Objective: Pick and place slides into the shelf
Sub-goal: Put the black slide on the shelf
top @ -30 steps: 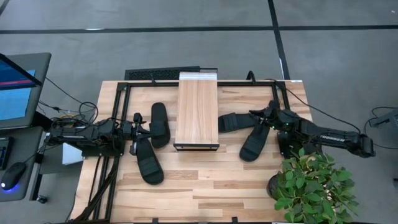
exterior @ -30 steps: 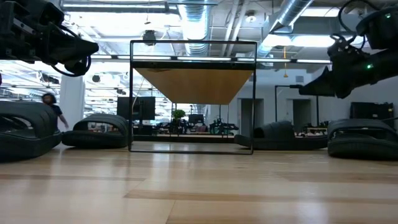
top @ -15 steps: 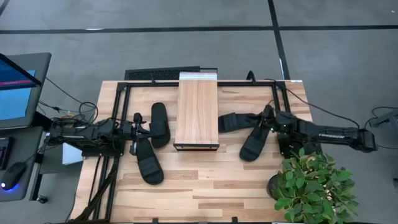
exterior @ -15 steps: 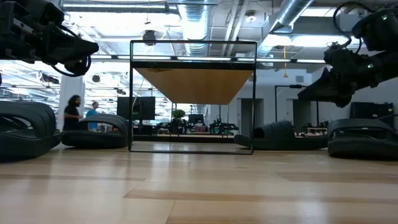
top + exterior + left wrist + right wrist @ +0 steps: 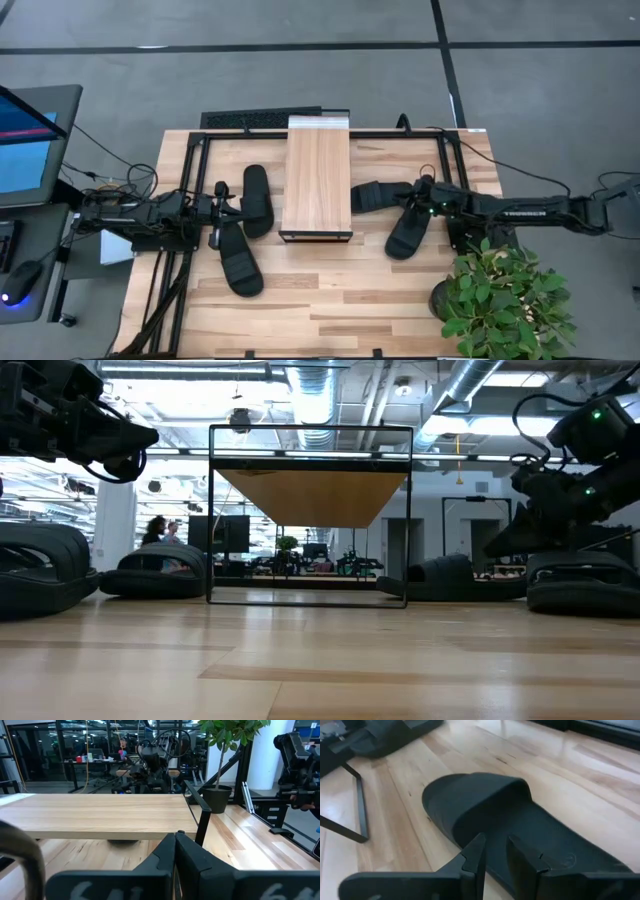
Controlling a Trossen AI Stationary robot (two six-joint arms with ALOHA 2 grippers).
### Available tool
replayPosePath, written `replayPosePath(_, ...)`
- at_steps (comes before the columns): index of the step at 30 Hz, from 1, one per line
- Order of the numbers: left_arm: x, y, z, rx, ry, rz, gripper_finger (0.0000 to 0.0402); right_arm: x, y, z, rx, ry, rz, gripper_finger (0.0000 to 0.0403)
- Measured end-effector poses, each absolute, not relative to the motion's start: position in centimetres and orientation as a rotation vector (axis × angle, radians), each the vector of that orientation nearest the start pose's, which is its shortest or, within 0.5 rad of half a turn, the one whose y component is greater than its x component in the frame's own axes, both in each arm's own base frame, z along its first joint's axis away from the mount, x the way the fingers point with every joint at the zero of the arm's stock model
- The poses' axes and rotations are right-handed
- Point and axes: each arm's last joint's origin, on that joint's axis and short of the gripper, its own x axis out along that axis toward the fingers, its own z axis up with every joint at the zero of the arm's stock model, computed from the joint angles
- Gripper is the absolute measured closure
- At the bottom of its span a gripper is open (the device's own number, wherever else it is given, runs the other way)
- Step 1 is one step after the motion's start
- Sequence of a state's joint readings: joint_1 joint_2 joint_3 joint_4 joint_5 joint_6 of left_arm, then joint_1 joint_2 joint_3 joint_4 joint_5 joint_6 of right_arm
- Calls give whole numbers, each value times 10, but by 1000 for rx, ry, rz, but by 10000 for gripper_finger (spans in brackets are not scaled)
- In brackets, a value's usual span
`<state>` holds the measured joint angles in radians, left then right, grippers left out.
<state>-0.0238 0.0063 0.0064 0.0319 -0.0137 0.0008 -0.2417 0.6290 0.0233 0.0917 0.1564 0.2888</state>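
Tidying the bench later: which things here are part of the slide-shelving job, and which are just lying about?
Job:
four slides
shelf
right pincer, over a slide
left pincer, waiting

Lying about:
potted plant
monitor
mouse

Both arms are matte black, built of chunky jointed segments with thin black cables trailing. The right arm [image 5: 520,210] bears white lettering and a small green light.
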Motion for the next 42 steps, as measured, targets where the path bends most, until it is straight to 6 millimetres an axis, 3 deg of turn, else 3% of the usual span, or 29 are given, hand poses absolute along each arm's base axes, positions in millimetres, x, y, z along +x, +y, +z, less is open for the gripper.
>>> replayPosePath(15,98,-2,168,0,-32,-10,401,126,-29,115,254,532,-301,335)
replayPosePath(27,98,-2,168,-3,-32,-10,401,137,-20,119,129,473,-186,333)
replayPosePath(42,98,-2,168,-1,-32,-11,401,140,-25,119,80,455,-273,253)
